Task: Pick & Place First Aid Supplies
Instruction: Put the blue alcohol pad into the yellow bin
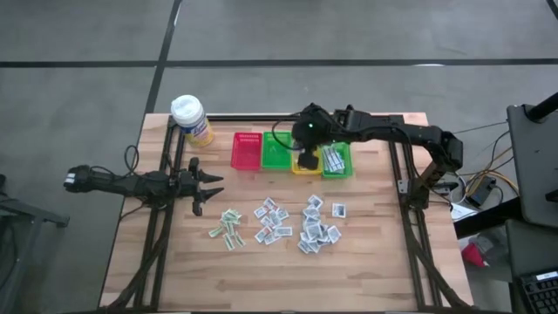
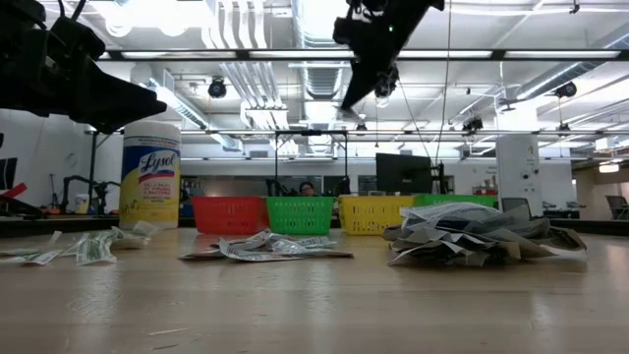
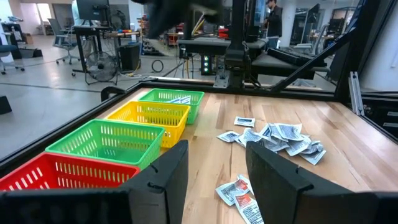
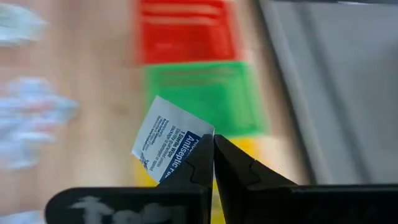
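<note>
Grey concrete floor [image 1: 87, 35] around wooden bench [image 1: 279, 270]; open ceiling with strip lights [image 2: 197, 54], ducts [image 2: 319, 84]; desks and monitor [image 2: 403, 174] behind.

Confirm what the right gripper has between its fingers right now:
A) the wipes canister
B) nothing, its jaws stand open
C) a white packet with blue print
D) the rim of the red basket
C: in the right wrist view the right gripper is shut on a white antiseptic packet, and the high view puts it above the yellow basket in the basket row.
</note>
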